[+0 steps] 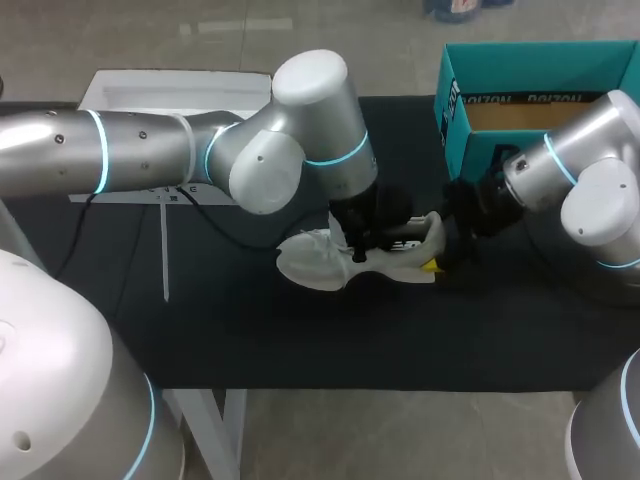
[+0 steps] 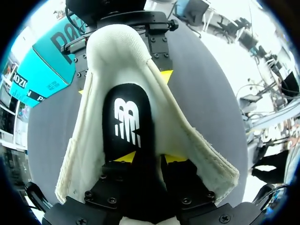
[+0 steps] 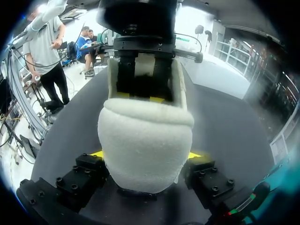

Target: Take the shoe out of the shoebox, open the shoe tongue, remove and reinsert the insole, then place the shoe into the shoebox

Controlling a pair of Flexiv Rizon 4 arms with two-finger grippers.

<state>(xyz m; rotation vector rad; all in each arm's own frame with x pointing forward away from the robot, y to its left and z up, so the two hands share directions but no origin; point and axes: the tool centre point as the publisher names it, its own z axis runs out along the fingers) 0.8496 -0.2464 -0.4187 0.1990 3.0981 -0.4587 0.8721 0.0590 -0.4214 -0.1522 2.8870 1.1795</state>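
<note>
A white shoe point(image 1: 335, 265) lies on the black table mat, toe toward my left arm. My left gripper point(image 1: 360, 248) reaches down into its opening. In the left wrist view its fingers point(image 2: 150, 158) stand apart over the black insole point(image 2: 126, 124), gripping nothing that I can see. My right gripper point(image 1: 436, 258) is at the heel. In the right wrist view its yellow tips point(image 3: 146, 154) press the padded heel point(image 3: 145, 150) from both sides. Past the heel, my left gripper point(image 3: 140, 97) shows inside the shoe. The teal shoebox point(image 1: 530, 75) stands open at the back right.
A white box lid point(image 1: 170, 92) lies at the back left, half under my left arm. A black cable point(image 1: 215, 215) runs across the mat beneath that arm. The mat's front edge point(image 1: 380, 385) is near.
</note>
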